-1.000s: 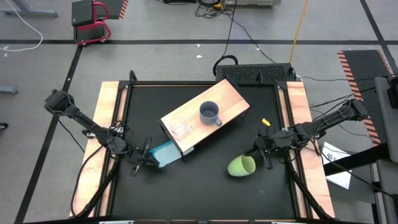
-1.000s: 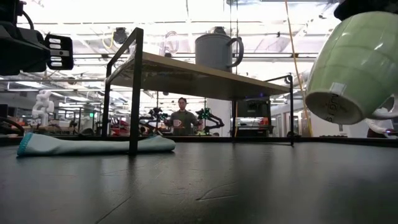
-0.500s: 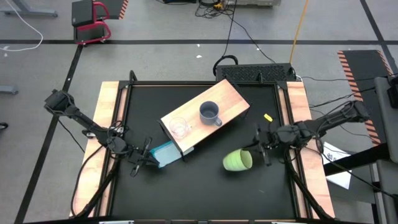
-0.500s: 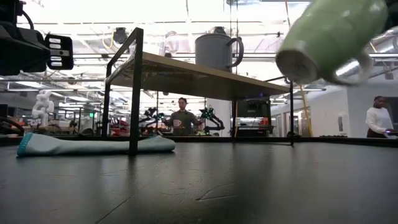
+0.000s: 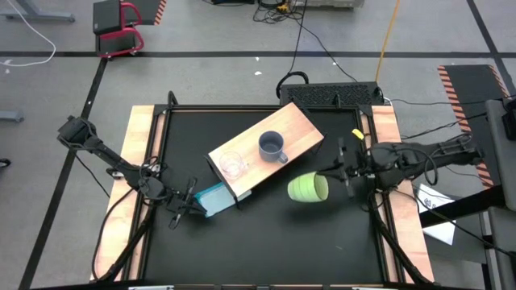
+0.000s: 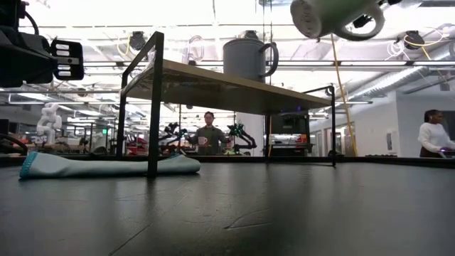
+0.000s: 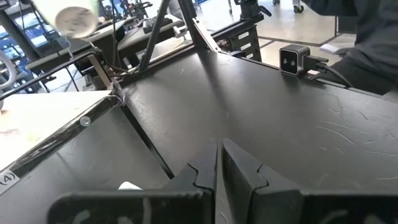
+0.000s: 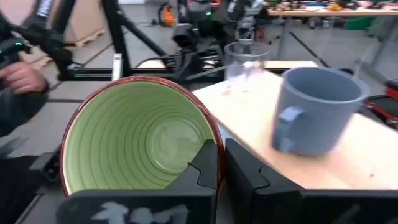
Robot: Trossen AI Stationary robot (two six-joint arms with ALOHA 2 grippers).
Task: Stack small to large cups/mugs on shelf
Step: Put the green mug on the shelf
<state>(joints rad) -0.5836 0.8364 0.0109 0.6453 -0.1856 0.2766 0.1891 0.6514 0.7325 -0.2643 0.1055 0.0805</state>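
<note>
Right gripper (image 5: 332, 171) clamped on the rim of the light-green mug (image 5: 308, 188), fingers (image 8: 208, 163) pinching the wall with one inside the ribbed bowl. Mug carried on its side well above the black table (image 5: 274, 242), mouth turned back toward the wrist, base and handle pointing away; seen from table height as a pale-green vessel (image 6: 333, 16) hanging higher than the shelf top.

Ahead of that gripper, just past the mug's rim: the light-wood shelf (image 5: 302, 129), with the grey-blue mug (image 8: 314, 109) upright on it and the clear glass cup (image 8: 244, 61) beyond, both standing apart from each other. From above, grey-blue mug (image 5: 272, 147) near the middle of the plank, glass cup (image 5: 231, 165) toward the end nearest the other arm. Green mug off the plank's long edge, not touching it.

Left gripper (image 5: 187, 207) low over the table at the opposite end of the shelf, fingers (image 7: 239, 171) pressed nearly together and holding nothing, a folded teal cloth (image 5: 214, 198) just beside the tips and partly under the shelf frame.

Beyond the table, a person (image 6: 208, 135) at a far workbench and another (image 6: 431, 132) at the room's edge.
</note>
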